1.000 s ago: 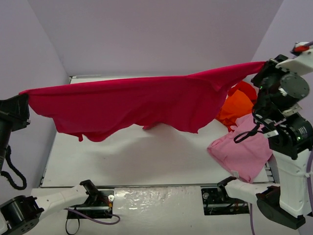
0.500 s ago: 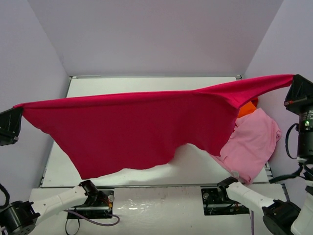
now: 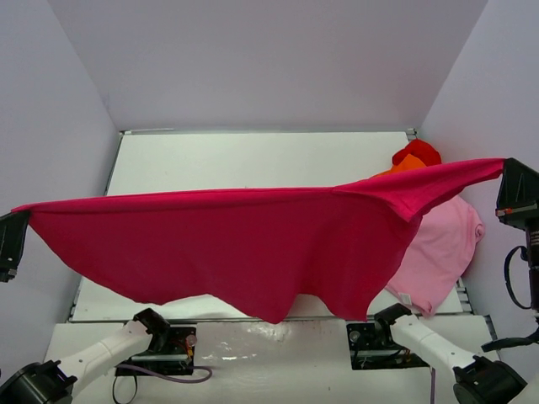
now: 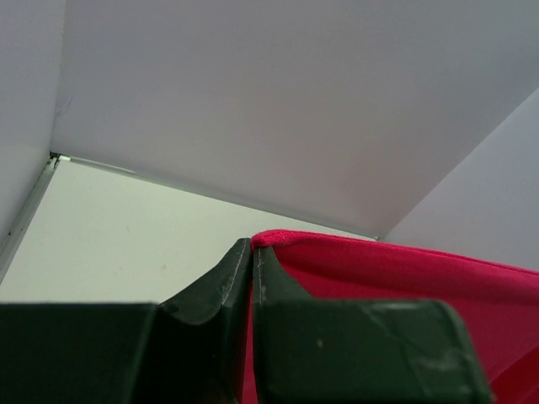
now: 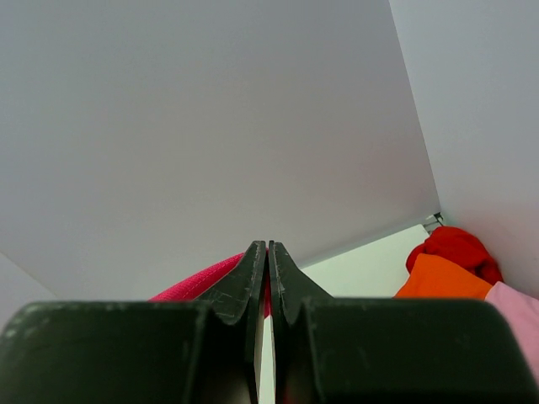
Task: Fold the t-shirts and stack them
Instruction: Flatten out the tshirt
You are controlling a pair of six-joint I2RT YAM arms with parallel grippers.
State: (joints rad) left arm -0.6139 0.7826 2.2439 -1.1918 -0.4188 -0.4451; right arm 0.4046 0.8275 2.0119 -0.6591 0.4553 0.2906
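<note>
- Your crimson-magenta cloth t-shirt [image 3: 244, 244] hangs stretched in the air above the white table [image 3: 253, 160].
- The left gripper [image 4: 253, 252] and right gripper [image 5: 268, 252] each pinch one end, clamped tight.
- You seem to be spreading it; next, lower it flat, clear of the light pink shirt [image 3: 446, 244].

Your left fingers [image 4: 215, 290] and right fingers [image 5: 244, 286] clamp the crimson-magenta cloth t-shirt [image 3: 253, 240], arms spread wide and seemingly raised high.

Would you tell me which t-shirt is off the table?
The crimson-magenta t-shirt, held stretched aloft; the pink, orange and red ones lie heaped on the table.
</note>
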